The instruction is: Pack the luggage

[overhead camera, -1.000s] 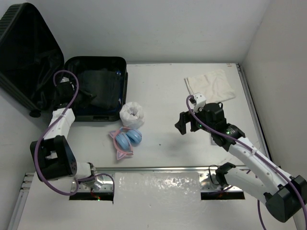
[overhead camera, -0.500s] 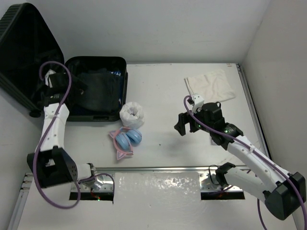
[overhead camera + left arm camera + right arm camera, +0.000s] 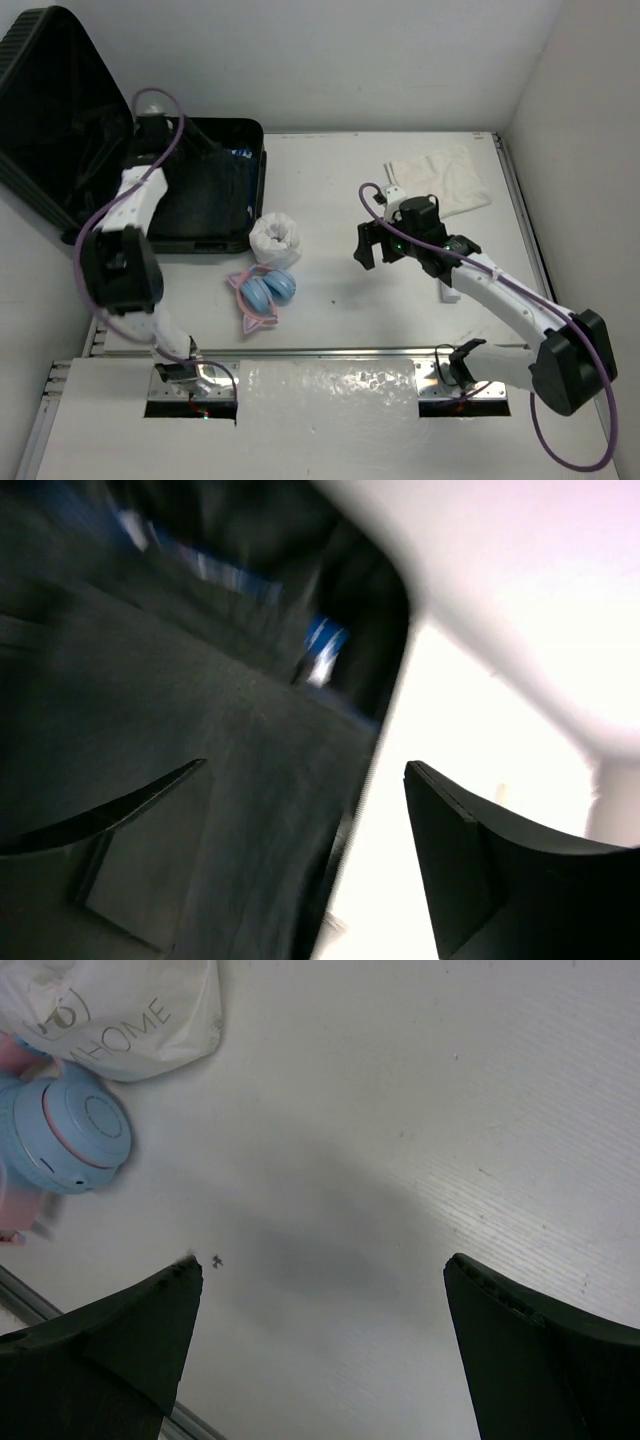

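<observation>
The luggage (image 3: 55,110) is seen at the far left of the worktop (image 3: 330,180), lying open: its ribbed lid is propped upright against the left wall, while the lined lower half is laid flat on the worktop. A dark folded garment (image 3: 215,190) is seen inside the lower half, and a small blue item (image 3: 243,153) is tucked in its far right corner. The left arm is stretched over the near rim of this half. The left end effector (image 3: 300,860) is held open with nothing between its fingers, above the far middle part of the lower half; the wrist view is blurred, so finer detail cannot be told.

Just beside the luggage's near right corner a white drawstring bag (image 3: 275,240) printed with "HOME" is set. Touching it on the near side, light-blue headphones (image 3: 268,292) with a pink band are found. These two are placed between the luggage and the right end effector (image 3: 322,1260), which is held open and empty above bare worktop, apart from the headphones. A folded white cloth (image 3: 440,178) is laid at the far right, well apart from the luggage.
</observation>
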`<state>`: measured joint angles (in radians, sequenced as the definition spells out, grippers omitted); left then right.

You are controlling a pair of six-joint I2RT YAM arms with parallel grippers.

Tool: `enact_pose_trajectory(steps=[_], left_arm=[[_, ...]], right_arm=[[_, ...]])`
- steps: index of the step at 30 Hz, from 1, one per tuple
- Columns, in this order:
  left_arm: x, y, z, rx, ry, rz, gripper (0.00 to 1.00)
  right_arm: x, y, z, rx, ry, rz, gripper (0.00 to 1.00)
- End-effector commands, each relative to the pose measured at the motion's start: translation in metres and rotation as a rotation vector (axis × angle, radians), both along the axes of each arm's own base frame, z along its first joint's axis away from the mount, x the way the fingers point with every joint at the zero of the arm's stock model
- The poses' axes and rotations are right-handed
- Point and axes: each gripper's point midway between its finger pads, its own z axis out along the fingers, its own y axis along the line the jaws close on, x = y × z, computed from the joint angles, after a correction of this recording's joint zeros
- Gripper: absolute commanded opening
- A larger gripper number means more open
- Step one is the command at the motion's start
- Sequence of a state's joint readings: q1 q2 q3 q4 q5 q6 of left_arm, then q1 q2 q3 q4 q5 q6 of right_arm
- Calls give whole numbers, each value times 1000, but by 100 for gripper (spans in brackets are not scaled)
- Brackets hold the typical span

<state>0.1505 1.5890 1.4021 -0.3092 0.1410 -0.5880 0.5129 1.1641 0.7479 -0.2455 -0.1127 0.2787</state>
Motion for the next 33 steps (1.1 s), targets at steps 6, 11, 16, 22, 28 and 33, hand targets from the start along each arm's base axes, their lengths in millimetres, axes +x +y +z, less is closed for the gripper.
enact_pose_trajectory(steps=[6,11,16,22,28,33], left_arm=[[55,-20,-128,-19,303,-44,83],[74,-12,-160,33,380,-68,89],[70,-7,-141,88,348,-49,93],[41,24,-36,230,238,122,100],[-13,54,43,273,210,330,100],[-56,14,91,201,24,164,100]], right_arm=[[28,22,11,30,-51,48,99],[30,18,-2,-6,-26,33,99],[39,15,-7,-21,12,-7,99],[77,-9,3,-124,-3,-95,99],[151,-80,-27,-343,100,-284,99],[204,-121,-79,-530,233,-342,94]])
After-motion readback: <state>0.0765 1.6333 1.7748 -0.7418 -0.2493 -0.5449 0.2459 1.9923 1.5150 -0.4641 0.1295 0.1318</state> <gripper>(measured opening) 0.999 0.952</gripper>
